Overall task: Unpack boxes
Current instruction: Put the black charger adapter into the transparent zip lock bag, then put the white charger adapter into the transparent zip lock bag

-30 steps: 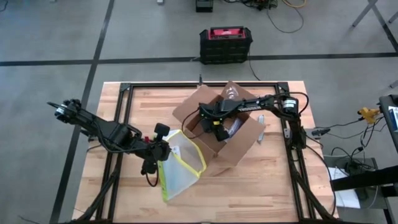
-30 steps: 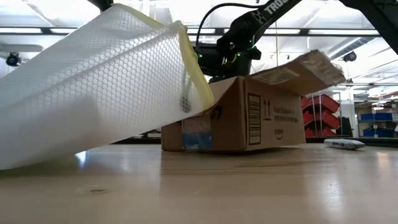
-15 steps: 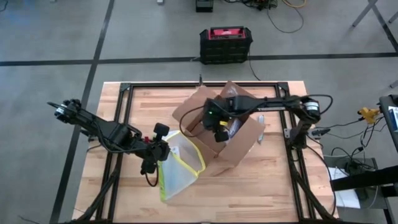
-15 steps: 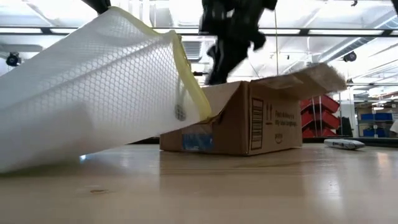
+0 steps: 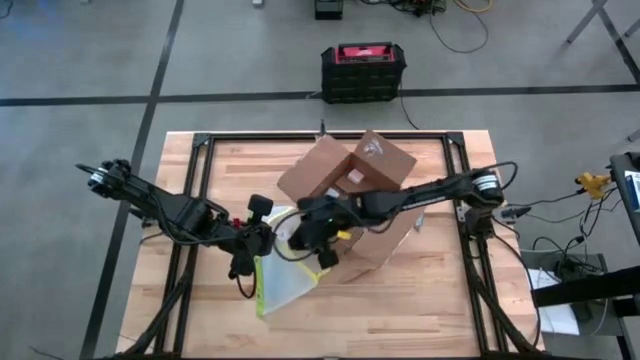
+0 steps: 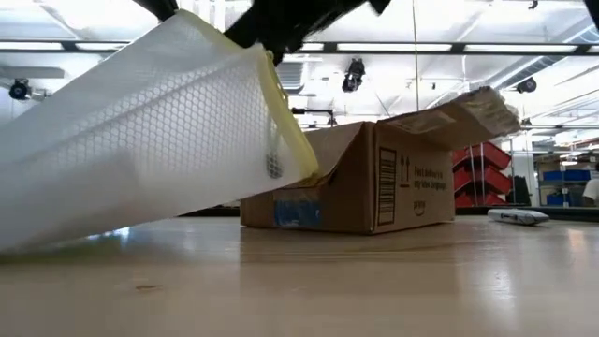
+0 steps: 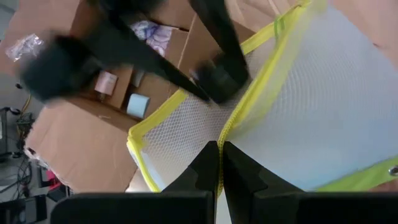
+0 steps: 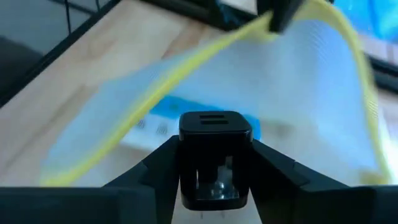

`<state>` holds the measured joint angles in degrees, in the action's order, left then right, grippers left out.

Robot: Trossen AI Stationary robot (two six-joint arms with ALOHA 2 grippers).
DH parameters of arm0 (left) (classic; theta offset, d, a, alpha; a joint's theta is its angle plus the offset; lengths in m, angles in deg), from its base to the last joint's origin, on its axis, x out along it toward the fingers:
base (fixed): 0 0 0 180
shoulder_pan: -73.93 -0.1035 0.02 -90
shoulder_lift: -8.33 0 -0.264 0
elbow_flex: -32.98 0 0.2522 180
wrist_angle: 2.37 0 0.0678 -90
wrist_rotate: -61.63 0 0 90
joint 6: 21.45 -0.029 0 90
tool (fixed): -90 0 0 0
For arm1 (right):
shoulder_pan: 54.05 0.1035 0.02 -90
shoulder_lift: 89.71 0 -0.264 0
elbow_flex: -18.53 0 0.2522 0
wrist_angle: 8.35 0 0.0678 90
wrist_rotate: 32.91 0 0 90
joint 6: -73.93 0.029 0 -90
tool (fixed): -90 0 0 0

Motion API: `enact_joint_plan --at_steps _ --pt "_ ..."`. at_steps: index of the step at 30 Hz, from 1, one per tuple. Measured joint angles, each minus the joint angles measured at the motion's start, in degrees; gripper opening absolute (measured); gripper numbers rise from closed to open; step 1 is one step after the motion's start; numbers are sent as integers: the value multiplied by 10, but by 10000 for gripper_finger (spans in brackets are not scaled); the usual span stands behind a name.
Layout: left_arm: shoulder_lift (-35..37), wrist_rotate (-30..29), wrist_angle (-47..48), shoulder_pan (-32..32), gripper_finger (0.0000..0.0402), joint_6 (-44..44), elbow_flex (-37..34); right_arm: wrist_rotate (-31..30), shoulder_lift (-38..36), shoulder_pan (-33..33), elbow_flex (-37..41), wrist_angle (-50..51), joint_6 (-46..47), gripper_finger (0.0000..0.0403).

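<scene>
My right end effector (image 8: 214, 180) is clamped on a small black rectangular block, a charger-like thing (image 8: 216, 155), pinched between its two fingers. In the overhead view this end effector (image 5: 318, 232) sits over the open mouth of the clear yellow-edged mesh pouch (image 5: 285, 265), just beside the near-left corner of the cardboard box (image 5: 350, 200), with the right arm stretching across the box from the right side of the surface (image 5: 420, 300).

My left end effector (image 7: 219, 168) has its fingers together, pinching the yellow rim of the pouch (image 7: 298, 112) and holding the mouth up. From above, that end effector (image 5: 250, 245) is at the pouch's left edge, on the left half of the surface.

The brown corrugated box rests on the surface behind the middle, its flaps open. From table height I see the box (image 6: 374, 183) standing flat, with black printed marks and a barcode on its side, blue-tinted tape at the lower corner, and one flap raised to the right. The pouch (image 6: 150, 140) leans tilted in front of it, its low end on the surface and its raised mouth overlapping the box's left corner in that view. Through the left wrist camera a few small items lie inside the box (image 7: 93, 137); I cannot tell what they are.

A black and red case (image 5: 362, 72) stands on the floor beyond the surface.
</scene>
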<state>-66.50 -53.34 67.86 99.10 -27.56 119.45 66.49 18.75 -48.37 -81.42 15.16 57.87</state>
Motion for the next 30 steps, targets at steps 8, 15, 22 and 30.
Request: enact_joint_plan --at_steps 8,15,22,30 --pt "0 0 3 0 0 2 -2 0 24 1 -23 2 26 202" --pt "1 0 -1 0 0 10 -18 -15 -3 -16 -80 189 -41 261" --pt "0 3 -10 0 0 17 -33 -23 -28 -107 -73 354 -121 254" --pt "1 2 -32 -1 0 7 -33 -23 23 -195 -33 346 -124 199"
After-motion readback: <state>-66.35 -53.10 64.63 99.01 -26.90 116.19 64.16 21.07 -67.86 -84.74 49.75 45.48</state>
